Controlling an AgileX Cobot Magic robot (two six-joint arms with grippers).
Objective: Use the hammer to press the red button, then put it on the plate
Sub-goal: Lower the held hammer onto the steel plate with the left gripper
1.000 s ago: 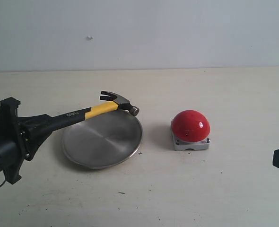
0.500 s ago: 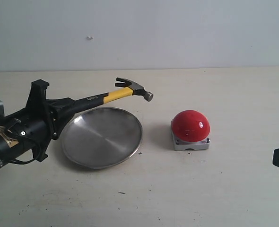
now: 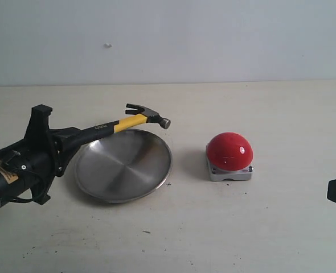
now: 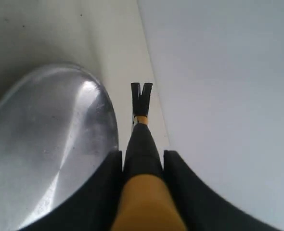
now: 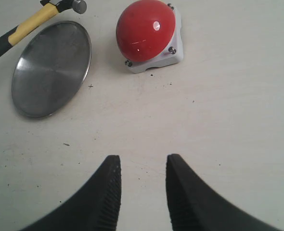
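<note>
The left gripper (image 4: pixel 142 177) clamps the black-handled, yellow-necked claw hammer (image 3: pixel 125 122), its head above the far rim of the round steel plate (image 3: pixel 119 187), centre-left. The glossy red dome button (image 3: pixel 229 149), centre-right, stands well apart; pressing and placing both seem not yet done. The right gripper (image 5: pixel 142 185) is empty, jaws parted.

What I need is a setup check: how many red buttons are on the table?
1. The red button sits on the table, to the right of the plate in the exterior view, apart from it. No other shows.
</note>
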